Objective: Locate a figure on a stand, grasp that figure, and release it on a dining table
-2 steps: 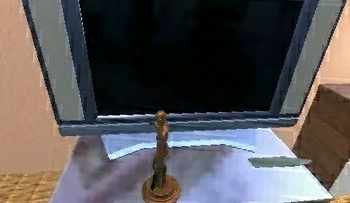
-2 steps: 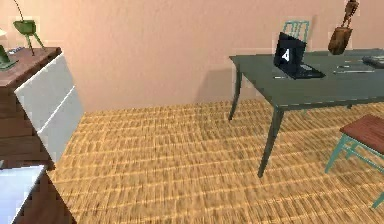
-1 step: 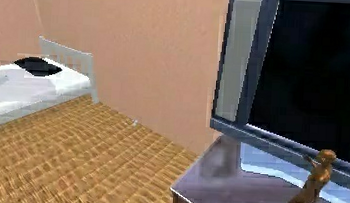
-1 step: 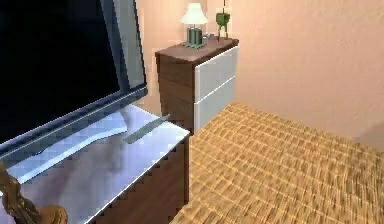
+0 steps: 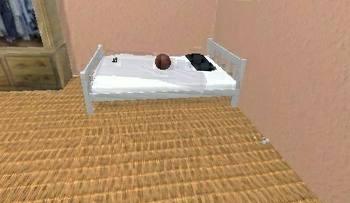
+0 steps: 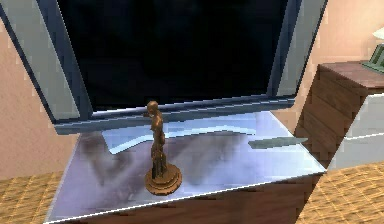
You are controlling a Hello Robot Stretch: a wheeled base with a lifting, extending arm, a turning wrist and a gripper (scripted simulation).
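A brown figure point(image 6: 158, 150) of a standing person on a round base stands upright on a glossy grey stand point(image 6: 280, 165), in the arm side view's lower middle. Behind the figure rises a large dark television point(image 6: 170, 50) whose grey foot rests on the same stand.
In the forward view a white bed point(image 5: 164, 79) carries a brown ball point(image 5: 162, 62) and a black object point(image 5: 200, 62). A wooden wardrobe point(image 5: 25, 62) with hanging clothes stands at the left. Pink walls close the right. A wooden dresser point(image 6: 345, 105) stands right of the stand. Wood floor lies ahead.
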